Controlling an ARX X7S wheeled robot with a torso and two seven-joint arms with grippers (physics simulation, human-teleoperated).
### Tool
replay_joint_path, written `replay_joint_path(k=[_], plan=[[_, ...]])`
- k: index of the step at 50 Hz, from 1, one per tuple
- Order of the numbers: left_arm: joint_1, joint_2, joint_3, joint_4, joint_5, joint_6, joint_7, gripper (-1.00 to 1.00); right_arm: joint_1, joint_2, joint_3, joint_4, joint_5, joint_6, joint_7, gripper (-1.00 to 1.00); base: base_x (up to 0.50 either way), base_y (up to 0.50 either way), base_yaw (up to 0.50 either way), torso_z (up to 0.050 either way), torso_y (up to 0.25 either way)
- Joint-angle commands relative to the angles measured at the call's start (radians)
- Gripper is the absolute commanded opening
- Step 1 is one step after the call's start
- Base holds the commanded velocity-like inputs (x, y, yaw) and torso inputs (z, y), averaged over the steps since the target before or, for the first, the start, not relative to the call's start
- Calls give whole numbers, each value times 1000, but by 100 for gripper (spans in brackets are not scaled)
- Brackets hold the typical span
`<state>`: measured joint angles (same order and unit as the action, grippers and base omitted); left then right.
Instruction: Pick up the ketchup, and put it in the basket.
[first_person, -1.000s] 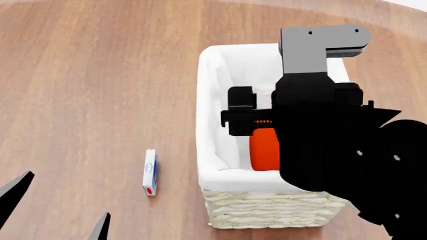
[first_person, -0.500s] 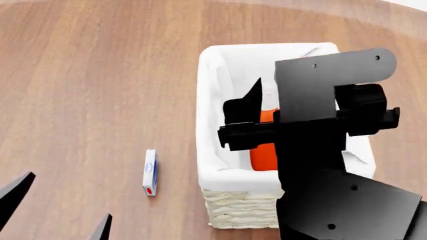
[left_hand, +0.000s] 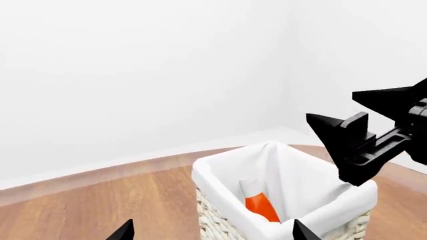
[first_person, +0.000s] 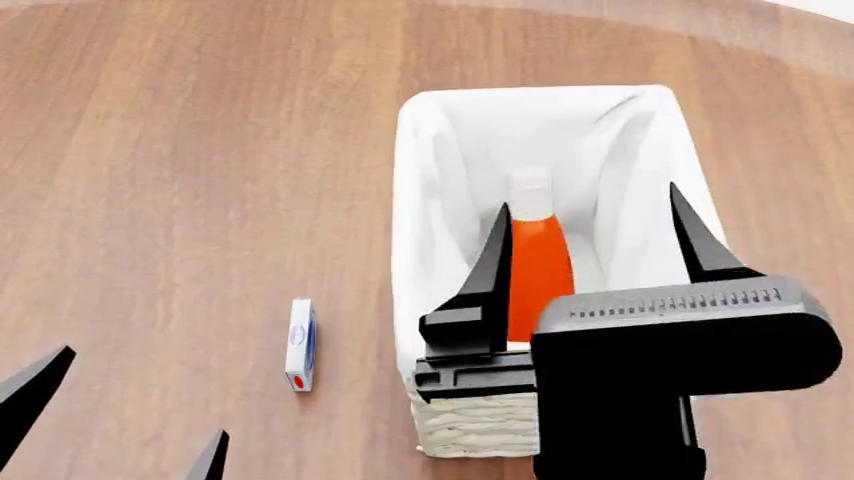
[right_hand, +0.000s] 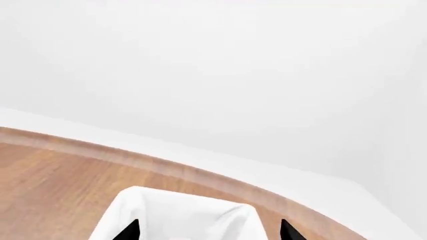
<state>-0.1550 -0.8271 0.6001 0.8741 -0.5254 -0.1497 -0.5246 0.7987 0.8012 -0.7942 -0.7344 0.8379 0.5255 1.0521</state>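
Now the orange-red plastic ketchup bottle with the white cap (first_person: 537, 262) is lying inside the rectangular cream-white woven wicker basket with the white cloth liner (first_person: 424, 200), at centre right of the head view, its cap pointing toward the top of the frame. Nothing is gripping the bottle. The left wrist view is also showing it, low in the frame, resting against the liner inside the basket (left_hand: 220, 185).

The right gripper (first_person: 587, 270) is sitting above the near end of the basket, in the lower right of the head view, with its two black pointed fingers (first_person: 491, 265) spread wide, one to either side of the bottle and clear of it. In the left wrist view the same gripper (left_hand: 360, 120) is showing at the right edge, above the basket rim, holding nothing. In the right wrist view only its two fingertips are peeking in along the bottom edge, well apart, with the liner between them.

The left gripper (first_person: 114, 415) is hanging at the lower left corner of the head view, over the brown wooden table (first_person: 200, 150); its fingers are standing apart and empty.

A small white carton with blue and red markings (first_person: 302, 344) is lying on the table, left of the basket and apart from it.
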Motion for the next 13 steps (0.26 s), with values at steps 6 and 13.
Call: replay_joint_path(k=[6,13], plan=[[-24,26,-49,-21,-7,-6,-8,100,-163,25,-35,-100,-235,-166,-3,100,0,0,0,0,0],[-24,28,-46,-24,-4,-4,-8,100,-236,23,-57,-93,-294,-226,20,100,0,0,0,0,0]])
